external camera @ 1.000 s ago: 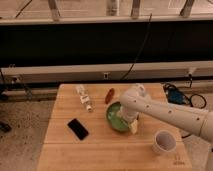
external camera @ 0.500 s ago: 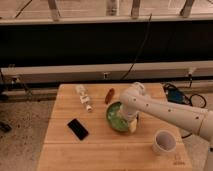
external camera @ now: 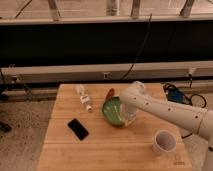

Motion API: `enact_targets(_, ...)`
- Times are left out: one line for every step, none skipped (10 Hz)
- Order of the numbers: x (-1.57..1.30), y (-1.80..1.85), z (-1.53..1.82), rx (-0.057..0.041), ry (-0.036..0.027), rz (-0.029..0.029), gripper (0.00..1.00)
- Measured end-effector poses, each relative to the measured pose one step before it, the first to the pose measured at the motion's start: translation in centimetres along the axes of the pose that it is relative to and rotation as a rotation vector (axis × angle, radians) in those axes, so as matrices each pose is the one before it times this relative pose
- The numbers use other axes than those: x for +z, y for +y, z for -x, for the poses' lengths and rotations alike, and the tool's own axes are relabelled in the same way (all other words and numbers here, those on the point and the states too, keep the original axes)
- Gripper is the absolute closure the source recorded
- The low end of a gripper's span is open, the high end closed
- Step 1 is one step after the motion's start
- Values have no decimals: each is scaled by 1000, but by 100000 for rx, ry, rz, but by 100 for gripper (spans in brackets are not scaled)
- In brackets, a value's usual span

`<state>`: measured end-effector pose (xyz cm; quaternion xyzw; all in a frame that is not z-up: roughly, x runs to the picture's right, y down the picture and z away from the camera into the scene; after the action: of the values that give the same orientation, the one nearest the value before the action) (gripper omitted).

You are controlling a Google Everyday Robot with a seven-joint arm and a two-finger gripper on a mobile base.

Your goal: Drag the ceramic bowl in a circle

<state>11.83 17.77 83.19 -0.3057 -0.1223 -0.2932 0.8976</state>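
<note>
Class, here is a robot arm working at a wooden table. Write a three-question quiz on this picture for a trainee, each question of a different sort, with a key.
1. True or false: the claw is at the ceramic bowl, on its right-hand rim as the picture shows it.
2. Fill the gap: the white cup stands ____ from the bowl (touching or apart).
3. Where does the black phone lie?
A) inside the bowl
B) on the table, left of the bowl in the picture
C) under the cup

Key: 1 true; 2 apart; 3 B.
</note>
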Motion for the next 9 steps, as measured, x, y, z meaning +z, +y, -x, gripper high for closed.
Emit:
enact_targets(-172,-369,107,308,304,-182,96)
enact_targets(-184,-455,245,380,345,381,99)
enact_targets(-293,-914,326,236,588,-350,100)
enact_targets(-315,-53,-35,637,370,696,100)
enact_targets(-176,309,-640,1027,687,385,100)
enact_targets(-232,361,-905,1071,443,230,100)
enact_targets(-238,681,-1241,1414,-38,9,100)
enact_targets(-214,789,-1476,1574,516,35,100)
enact_targets(-145,293,-639,849,-89,133,100)
